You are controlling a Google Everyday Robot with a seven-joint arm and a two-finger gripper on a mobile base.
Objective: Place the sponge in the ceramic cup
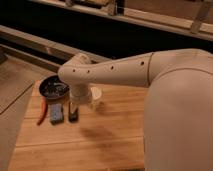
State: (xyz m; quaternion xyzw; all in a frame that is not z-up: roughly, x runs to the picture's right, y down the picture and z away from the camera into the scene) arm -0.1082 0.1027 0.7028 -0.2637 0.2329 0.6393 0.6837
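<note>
Wooden tabletop (pixel 115 145) with a light plank grain fills the lower part of the scene. Behind it run dark horizontal rails (pixel 150 20).

Arm: the white arm (pixel 120 75) reaches in from the right, bends at a rounded joint and points straight down over the left part of the table.

Gripper: the gripper (pixel 79 104) hangs at the arm's lower end, well above the table, between the black bar (pixel 73 113) and the ceramic cup (pixel 96 95). Its jaws stand spread wide and hold nothing.

Sponge: the blue sponge (pixel 56 113) lies flat on the table, left of the black bar and just beside it, clear of the gripper.

Ceramic cup: it stands upright, right of the wrist, partly hidden by it.

Other items: a dark bowl (pixel 53 88) sits behind the sponge near the far left edge. A red chili pepper (pixel 43 112) lies left of the sponge.
</note>
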